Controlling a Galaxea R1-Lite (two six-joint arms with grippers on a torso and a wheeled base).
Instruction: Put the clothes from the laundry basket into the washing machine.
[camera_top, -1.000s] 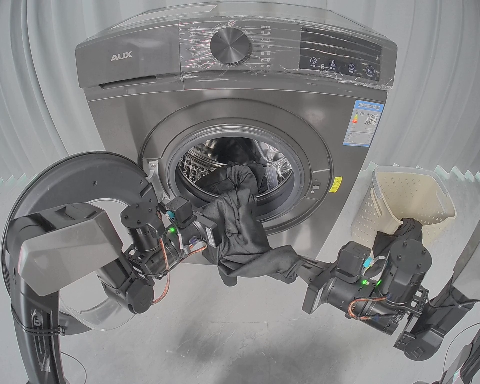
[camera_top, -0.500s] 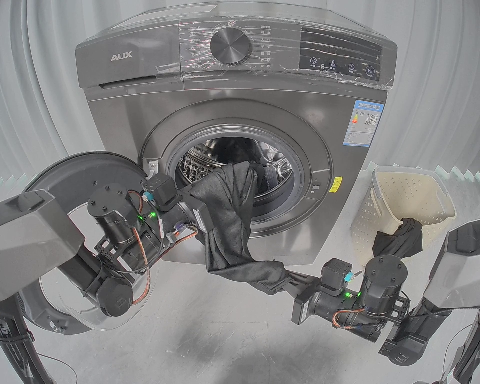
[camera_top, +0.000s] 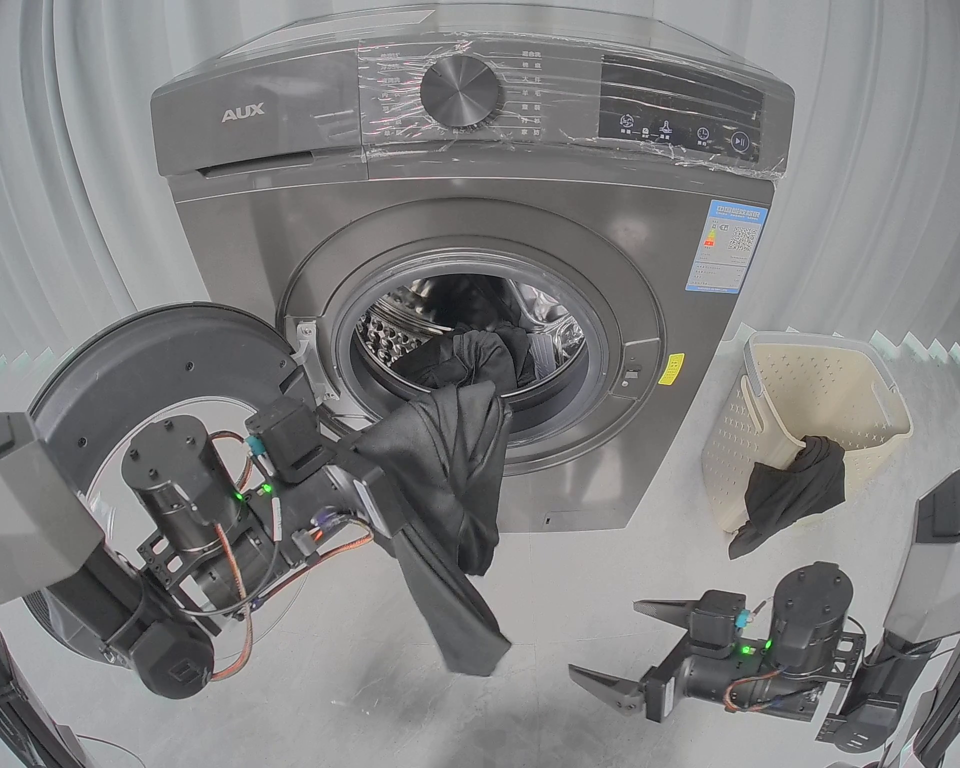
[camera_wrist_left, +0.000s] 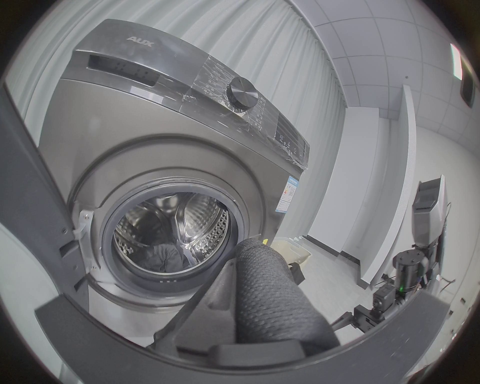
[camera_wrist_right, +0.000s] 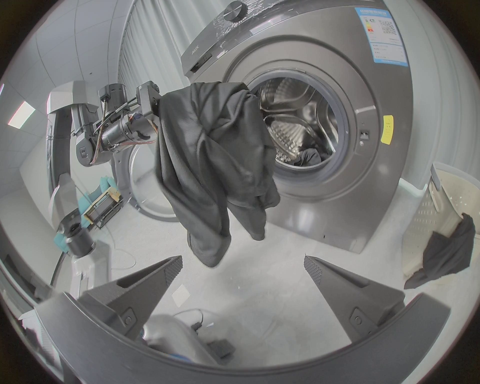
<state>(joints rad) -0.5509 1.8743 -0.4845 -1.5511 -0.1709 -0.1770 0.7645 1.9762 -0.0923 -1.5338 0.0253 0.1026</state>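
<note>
My left fingers (camera_wrist_left: 216, 304) are pinched on a dark garment (camera_top: 448, 470), out in front of the open mouth of the washing machine (camera_top: 455, 205) and slightly below it. The cloth bunches over my grip and wraps one finger completely, so from my left wrist I see one bare finger beside a mound of knitted fabric. From the grip the garment falls in two long folds. The longer one hangs down towards the floor (camera_top: 420, 700), but its tip does not touch. From my head the top of the garment overlaps the drum opening. Both wrist views put it outside, hanging before the rim, with the lower lip of the opening bare. Deeper inside the drum (camera_wrist_left: 172, 235) lies another dark piece of clothing (camera_wrist_left: 161, 257). The round door (camera_top: 150, 365) stands swung wide on my left, behind my left arm. My right fingers (camera_top: 668, 610) are spread wide with nothing between them. They sit low over the floor, well apart from the hanging garment, to its right and in front of the laundry basket (camera_top: 855, 385). The basket stands on the floor to the right of the machine. A second dark garment (camera_top: 795, 490) is draped over its near rim, trailing down the outside wall.
</note>
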